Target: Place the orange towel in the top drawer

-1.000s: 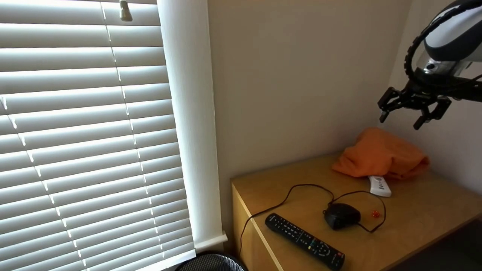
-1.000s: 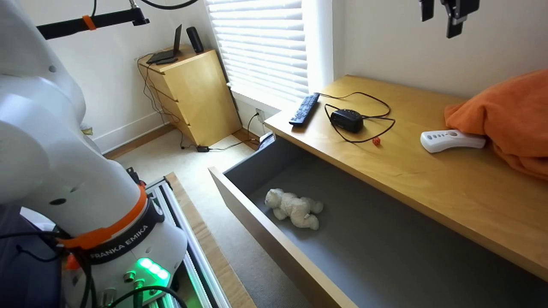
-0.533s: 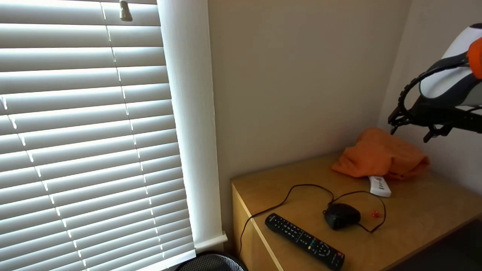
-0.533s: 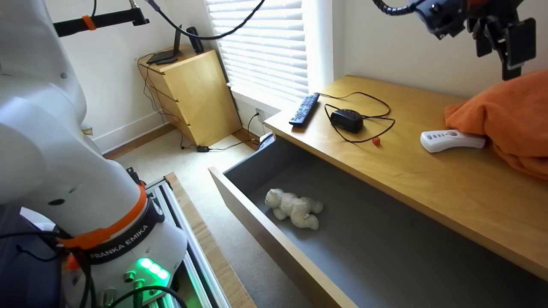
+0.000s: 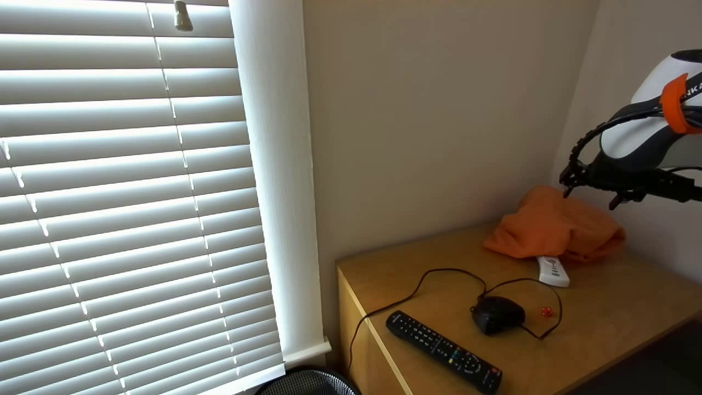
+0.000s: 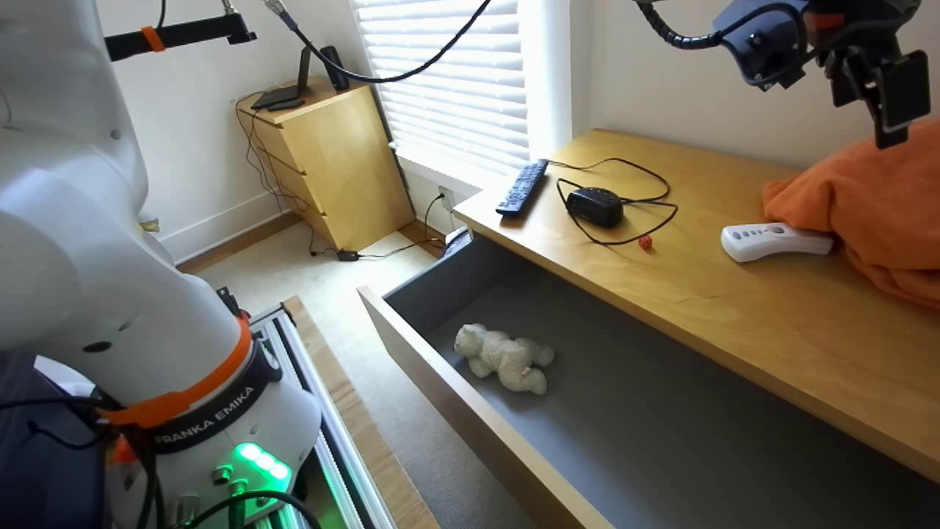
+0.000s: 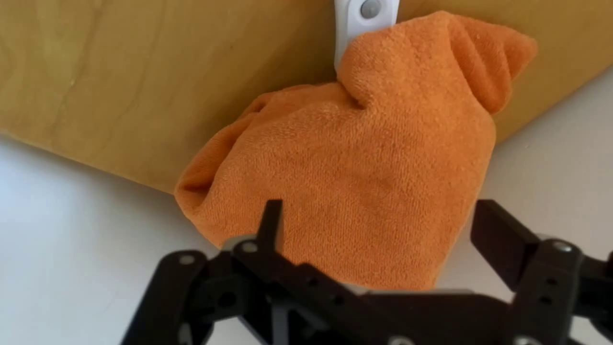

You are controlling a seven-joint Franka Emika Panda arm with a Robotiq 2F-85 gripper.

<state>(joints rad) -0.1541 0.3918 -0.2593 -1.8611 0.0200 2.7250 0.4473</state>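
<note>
Wrist view: the gripper hangs, jaws wide, over the orange towel on the dresser, likely at the reaching step, and should next descend and close on it.

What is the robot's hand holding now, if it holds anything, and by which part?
Nothing is held: the hand is open, and no part of the orange towel is pinched. The towel lies on the wooden top.

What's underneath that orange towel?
One end of a white device with buttons is tucked under the orange towel; the rest pokes out. Anything else beneath is covered.
</note>
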